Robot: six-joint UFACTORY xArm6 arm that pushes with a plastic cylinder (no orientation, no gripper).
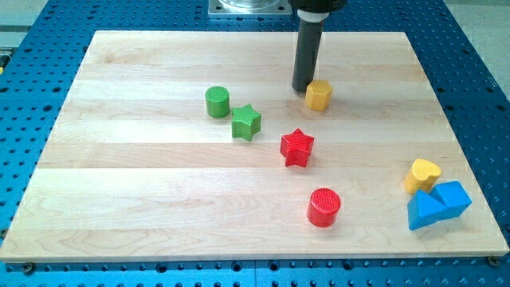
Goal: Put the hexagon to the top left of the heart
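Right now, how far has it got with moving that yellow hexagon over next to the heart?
Little looks done: the yellow hexagon sits near the view's top, far from the yellow heart at the view's lower right beside the blue blocks. In hand: my tip stands just left of the hexagon, at or nearly at its side. Left: pushing the hexagon down and rightward until it rests above-left of the heart.
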